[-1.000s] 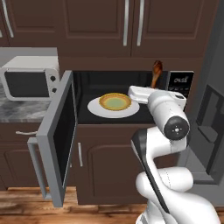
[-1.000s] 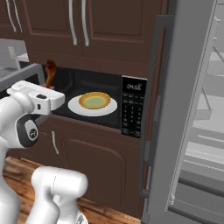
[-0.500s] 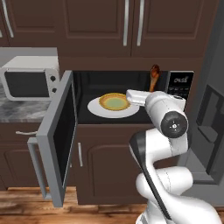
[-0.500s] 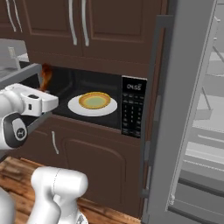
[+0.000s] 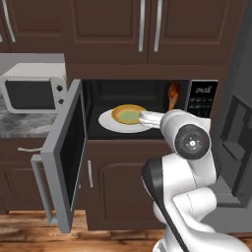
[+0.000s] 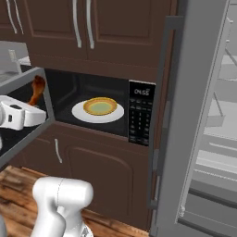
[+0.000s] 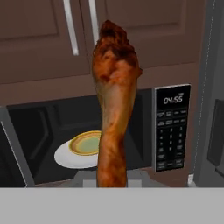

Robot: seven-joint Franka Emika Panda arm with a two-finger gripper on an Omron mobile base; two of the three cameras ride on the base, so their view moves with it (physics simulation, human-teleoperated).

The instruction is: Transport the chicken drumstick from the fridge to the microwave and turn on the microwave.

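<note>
The chicken drumstick (image 7: 113, 100) stands upright, golden-brown, in my gripper (image 6: 32, 105), which is shut on its thin lower end. It hangs a little in front of the microwave's opening, as the drumstick (image 5: 173, 96) and drumstick (image 6: 36, 89) show from both sides. The black microwave (image 5: 201, 98) has its door (image 5: 63, 153) swung wide to the left. Inside lies a white plate (image 5: 109, 122) with a round pie (image 5: 128, 114) on it. The keypad (image 7: 171, 127) shows a lit clock. The grey fridge (image 6: 203, 115) stands open at the right.
A white countertop oven (image 5: 33, 91) sits on the stone counter (image 5: 17, 125) left of the microwave. The open microwave door juts out toward me at the left. Dark cabinets (image 5: 147, 24) run above and below. The fridge door edge (image 6: 162, 115) stands close to the keypad.
My hand has sunk lower with the drumstick, its tip going from above the microwave's top edge down to the level of its opening. Plate, door and fridge have not moved.
</note>
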